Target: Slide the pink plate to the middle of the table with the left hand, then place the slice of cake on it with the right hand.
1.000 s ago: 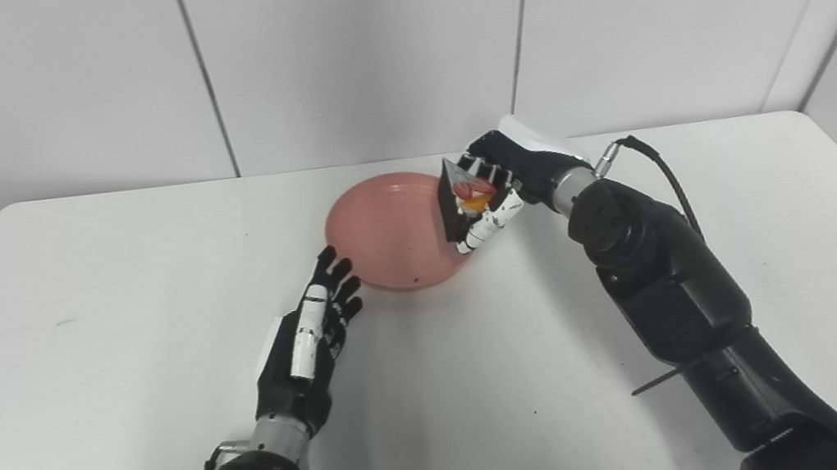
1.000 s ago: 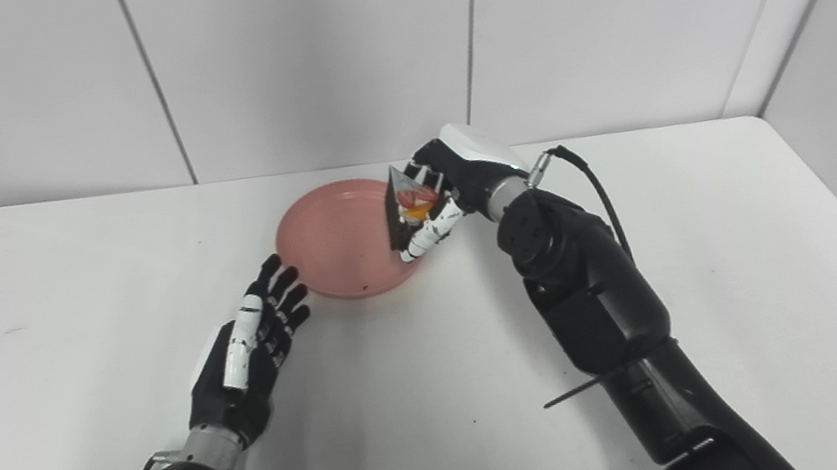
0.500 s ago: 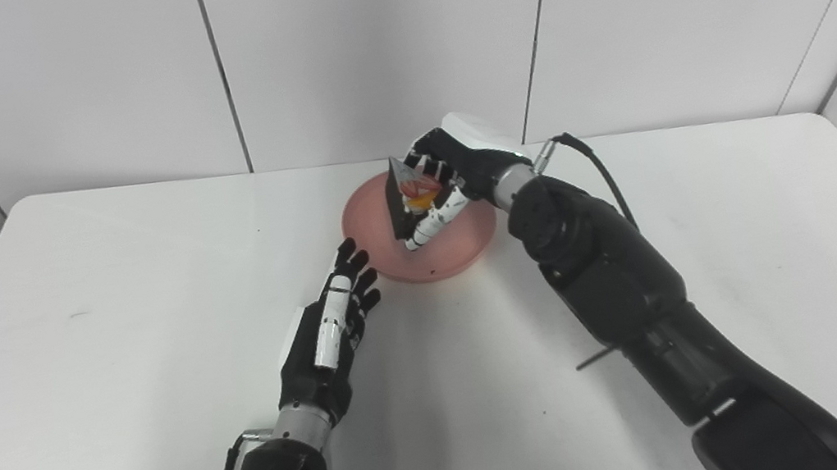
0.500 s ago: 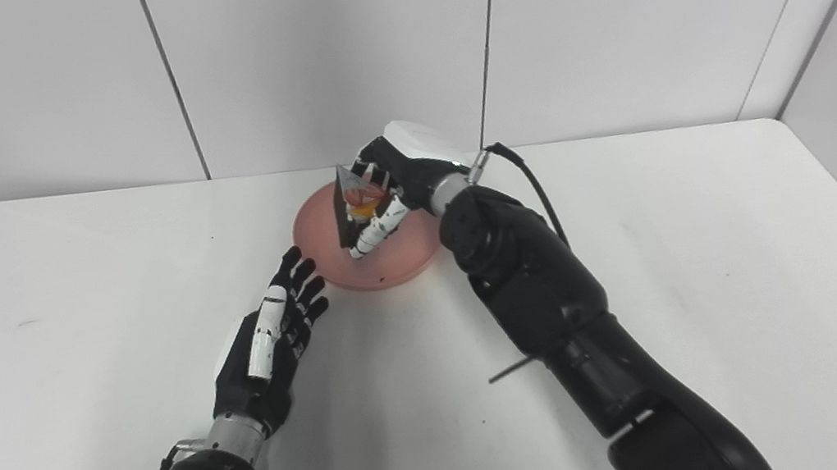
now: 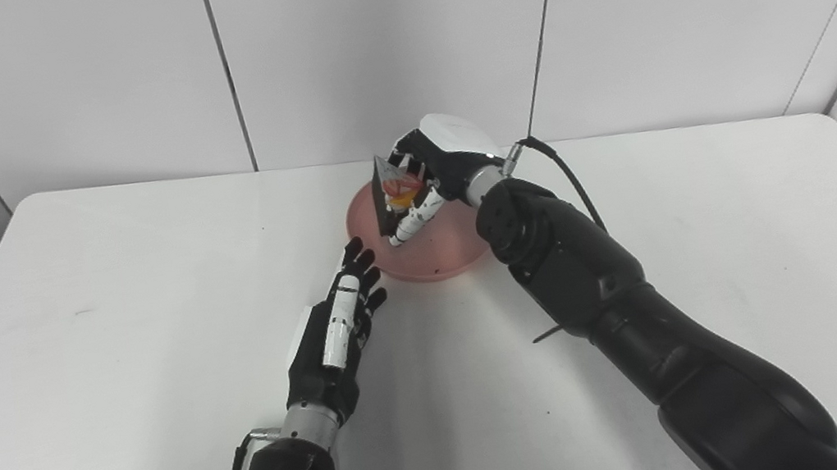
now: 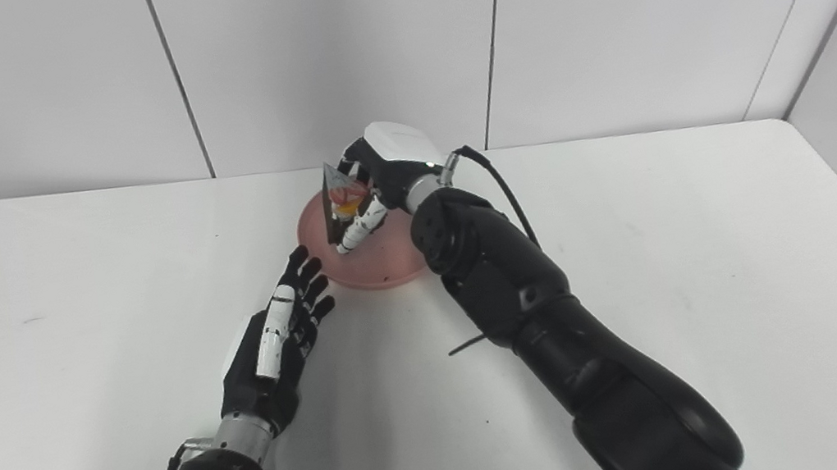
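The pink plate [image 5: 443, 246] lies on the white table [image 5: 107, 315] near its far middle. My right hand [image 5: 432, 171] hovers over the plate's left part, shut on the slice of cake [image 5: 392, 199], a dark wedge with red and orange topping, held tilted just above the plate. My left hand [image 5: 340, 321] rests open with its fingers spread, its fingertips [image 5: 357, 254] close to the plate's near-left rim, apart from it. In the right eye view the cake slice [image 6: 340, 201] and plate [image 6: 381, 261] show the same way.
A black cable [image 5: 563, 172] runs from my right wrist over the forearm. Grey wall panels [image 5: 389, 40] stand right behind the table's far edge. Bare tabletop stretches left and right of the arms.
My right hand has carried the cake slice leftward from the plate's right rim to over its left part. The camera has shifted too. My left hand has barely moved.
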You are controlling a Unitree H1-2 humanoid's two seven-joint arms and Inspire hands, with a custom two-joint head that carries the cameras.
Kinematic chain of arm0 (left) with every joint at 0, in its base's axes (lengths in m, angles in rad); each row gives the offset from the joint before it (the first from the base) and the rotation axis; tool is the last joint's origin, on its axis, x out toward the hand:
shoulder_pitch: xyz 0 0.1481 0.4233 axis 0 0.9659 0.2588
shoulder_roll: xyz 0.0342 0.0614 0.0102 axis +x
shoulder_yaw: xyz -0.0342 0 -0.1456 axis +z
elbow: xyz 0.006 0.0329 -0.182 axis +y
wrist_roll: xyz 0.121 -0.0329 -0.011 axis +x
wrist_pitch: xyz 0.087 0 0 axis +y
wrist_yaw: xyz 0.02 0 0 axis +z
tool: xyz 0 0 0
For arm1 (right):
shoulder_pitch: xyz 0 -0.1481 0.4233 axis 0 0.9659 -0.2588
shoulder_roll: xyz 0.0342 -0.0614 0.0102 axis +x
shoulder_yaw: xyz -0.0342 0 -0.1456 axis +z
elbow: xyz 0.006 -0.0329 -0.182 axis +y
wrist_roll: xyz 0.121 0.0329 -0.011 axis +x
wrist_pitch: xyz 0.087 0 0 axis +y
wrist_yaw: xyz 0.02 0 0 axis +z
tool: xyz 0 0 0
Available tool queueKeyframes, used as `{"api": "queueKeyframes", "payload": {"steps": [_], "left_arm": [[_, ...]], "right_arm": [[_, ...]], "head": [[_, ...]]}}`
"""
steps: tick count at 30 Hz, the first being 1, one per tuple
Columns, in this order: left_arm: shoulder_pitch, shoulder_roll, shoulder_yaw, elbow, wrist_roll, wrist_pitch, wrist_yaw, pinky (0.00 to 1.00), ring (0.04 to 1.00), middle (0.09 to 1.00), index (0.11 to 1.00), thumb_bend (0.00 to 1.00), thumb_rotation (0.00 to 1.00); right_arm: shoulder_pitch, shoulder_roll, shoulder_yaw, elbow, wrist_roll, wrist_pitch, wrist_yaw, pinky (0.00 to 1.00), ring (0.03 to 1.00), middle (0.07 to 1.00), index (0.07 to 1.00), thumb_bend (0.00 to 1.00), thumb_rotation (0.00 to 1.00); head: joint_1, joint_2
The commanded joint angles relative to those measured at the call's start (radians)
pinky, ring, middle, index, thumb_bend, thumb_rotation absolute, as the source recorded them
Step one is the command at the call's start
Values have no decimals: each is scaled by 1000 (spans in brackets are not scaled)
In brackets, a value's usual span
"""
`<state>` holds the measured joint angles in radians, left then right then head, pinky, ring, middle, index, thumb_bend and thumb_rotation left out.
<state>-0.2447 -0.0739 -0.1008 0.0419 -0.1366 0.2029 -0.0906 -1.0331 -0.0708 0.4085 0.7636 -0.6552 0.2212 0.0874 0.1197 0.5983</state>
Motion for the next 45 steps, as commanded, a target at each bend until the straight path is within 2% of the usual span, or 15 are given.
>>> {"api": "queueKeyframes", "payload": {"steps": [1, 12, 13, 16, 18, 23, 29, 32, 34, 36, 41, 43, 44, 45], "left_arm": [[42, -11, -21, 19, 3, 43, -14, 991, 1000, 1000, 1000, 400, 1000], [65, -12, -21, -6, 20, -2, -2, 972, 987, 998, 997, 376, 1000], [69, -12, -21, -11, 21, -3, 0, 966, 985, 997, 997, 377, 1000], [80, -15, -22, -27, 28, -6, 7, 953, 980, 994, 995, 380, 1000], [86, -16, -24, -38, 34, -7, 9, 946, 978, 992, 994, 385, 1000], [98, -17, -24, -55, 43, -7, 10, 948, 980, 995, 1000, 402, 1000], [99, -16, -20, -60, 47, 5, 11, 951, 975, 988, 994, 406, 1000], [98, -16, -19, -61, 48, 5, 11, 949, 975, 987, 994, 405, 1000], [98, -15, -19, -60, 48, 3, 10, 945, 975, 988, 994, 402, 1000], [98, -15, -20, -59, 51, 2, 11, 945, 973, 987, 992, 401, 1000], [99, -16, -17, -63, 44, 6, 9, 942, 972, 987, 992, 397, 1000], [99, -14, -16, -62, 44, 5, 7, 941, 972, 987, 992, 398, 1000], [99, -13, -17, -62, 45, 4, 7, 941, 972, 987, 992, 398, 1000], [99, -14, -16, -62, 46, 6, 8, 940, 971, 986, 991, 398, 1000]], "right_arm": [[-77, -4, 1, 0, -4, -44, -41, 298, 383, 438, 541, 518, 0], [-64, -15, 24, 48, -2, -52, -61, 299, 388, 433, 527, 522, 0], [-62, -16, 28, 49, -4, -53, -63, 277, 362, 419, 525, 521, 0], [-61, -20, 46, 54, -12, -44, -56, 193, 259, 468, 493, 528, 0], [-61, -18, 54, 66, -21, -25, -62, 185, 258, 471, 491, 529, 0], [-49, -22, 64, 65, -29, -4, -54, 264, 360, 409, 522, 521, 0], [-36, -26, 74, 54, -37, 20, -10, 286, 377, 416, 530, 522, 1], [-27, -33, 88, 11, -48, 65, 48, 323, 421, 440, 531, 523, 8], [-23, -44, 108, -26, -62, 98, 103, 442, 584, 663, 723, 677, 297], [-18, -55, 121, -59, -70, 127, 148, 501, 673, 771, 819, 736, 454], [-10, -77, 144, -127, -91, 186, 241, 446, 645, 768, 929, 809, 720], [-9, -87, 157, -150, -101, 198, 272, 445, 646, 772, 944, 824, 779], [-9, -92, 164, -159, -107, 202, 287, 482, 701, 838, 977, 856, 866], [-8, -97, 169, -173, -110, 209, 303, 515, 748, 878, 991, 874, 910]], "head": [[1, 1], [-2, 9], [-4, 10], [-7, 13], [-7, 13], [-15, 16], [-15, 19], [-19, 20], [-19, 20], [-19, 20], [-22, 18], [-22, 17], [-22, 17], [-22, 17]]}}
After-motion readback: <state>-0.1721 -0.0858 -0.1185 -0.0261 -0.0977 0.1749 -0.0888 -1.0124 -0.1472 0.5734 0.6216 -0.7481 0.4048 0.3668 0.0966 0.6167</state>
